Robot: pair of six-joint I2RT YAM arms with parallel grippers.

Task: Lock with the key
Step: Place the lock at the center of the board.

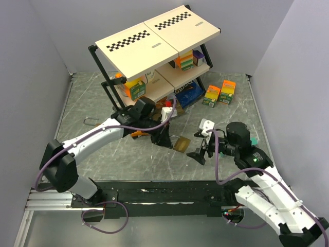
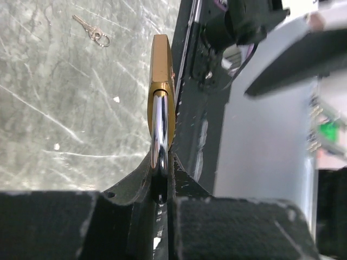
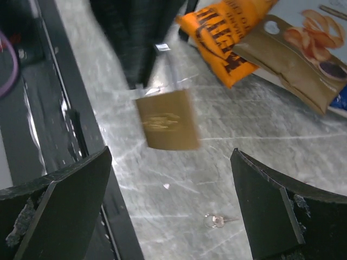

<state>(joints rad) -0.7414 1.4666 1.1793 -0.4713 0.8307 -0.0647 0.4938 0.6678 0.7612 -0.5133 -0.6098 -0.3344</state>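
Left gripper (image 2: 162,184) pinches the padlock (image 2: 161,81) by its shackle (image 2: 158,130), centre frame. Right gripper (image 3: 168,200) is spread wide and empty, with the key (image 3: 217,220) lying on the tabletop (image 3: 244,141) at bottom centre. So grabbing, inserting and turning it are all left.

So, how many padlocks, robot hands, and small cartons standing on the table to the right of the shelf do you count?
padlock: 1
hands: 2, the left hand and the right hand
cartons: 2
Total: 5
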